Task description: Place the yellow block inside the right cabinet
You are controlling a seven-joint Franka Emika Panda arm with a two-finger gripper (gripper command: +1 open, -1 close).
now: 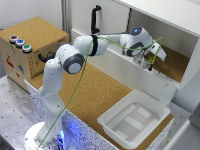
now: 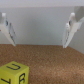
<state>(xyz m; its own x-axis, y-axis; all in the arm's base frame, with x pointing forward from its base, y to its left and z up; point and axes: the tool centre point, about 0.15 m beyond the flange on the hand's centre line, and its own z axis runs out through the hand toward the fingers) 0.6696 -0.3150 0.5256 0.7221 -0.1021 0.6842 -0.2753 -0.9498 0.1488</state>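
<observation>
My gripper (image 1: 150,64) reaches inside the right cabinet (image 1: 165,22), just above its cork-brown floor (image 1: 172,65). In the wrist view the gripper (image 2: 40,37) stands open, with one finger (image 2: 9,31) on each side and nothing between them. The yellow block (image 2: 14,74), a bright yellow-green cube with dark markings, rests on the cork floor (image 2: 57,62) below the fingers and off to one side, apart from both. The cabinet's white back wall (image 2: 40,20) is straight ahead. I cannot make out the block in the exterior view.
A shallow white tray (image 1: 134,120) sits on the cork counter at the exterior view's lower right. At the left stands a cork box (image 1: 35,35) with coloured buttons on top. A white door with a black handle (image 1: 95,20) stands behind the arm. A green cable (image 1: 75,95) trails along the arm.
</observation>
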